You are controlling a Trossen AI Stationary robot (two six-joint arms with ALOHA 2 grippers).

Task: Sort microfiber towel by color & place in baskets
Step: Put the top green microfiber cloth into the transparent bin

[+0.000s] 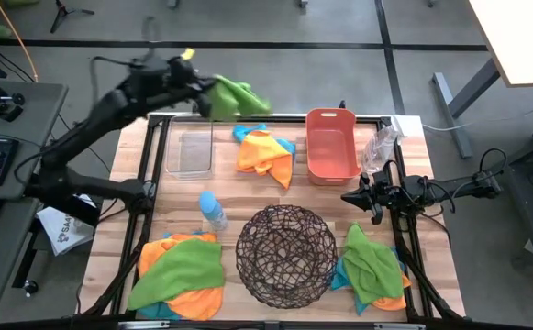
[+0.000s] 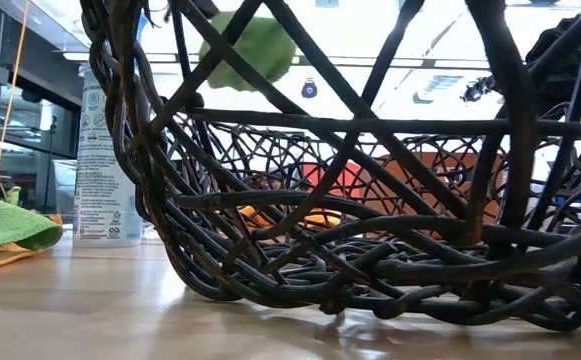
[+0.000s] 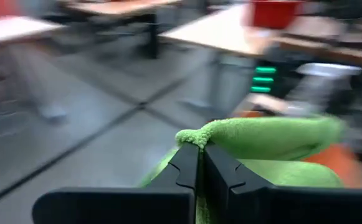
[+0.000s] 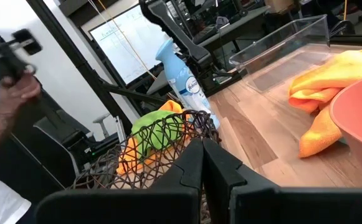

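Observation:
My left gripper (image 1: 204, 97) is raised over the table's far edge, beyond the clear bin (image 1: 191, 151), and is shut on a green towel (image 1: 240, 96). That towel also shows high up in the low view (image 2: 248, 48). An orange and blue towel heap (image 1: 266, 154) lies between the clear bin and the salmon basket (image 1: 332, 145). Mixed towel piles rest at the near left (image 1: 182, 270) and near right (image 1: 371, 266) of the round wire basket (image 1: 286, 254). My right gripper (image 1: 351, 195) waits shut, right of the wire basket. My left gripper pinches a bunched fold of the green towel (image 3: 196, 138) between its two fingers (image 3: 221, 171). The towel is lifted clear of the table. It trails away from the fingers toward the table's right, loose and slack (image 1: 248, 95).
A blue-capped bottle (image 1: 213, 213) stands between the clear bin and the wire basket. A crumpled clear plastic bag (image 1: 381, 147) lies right of the salmon basket. A person's hand (image 4: 9, 93) holds a device beyond the table's near side. Bare wood (image 1: 339, 215) shows around the right gripper.

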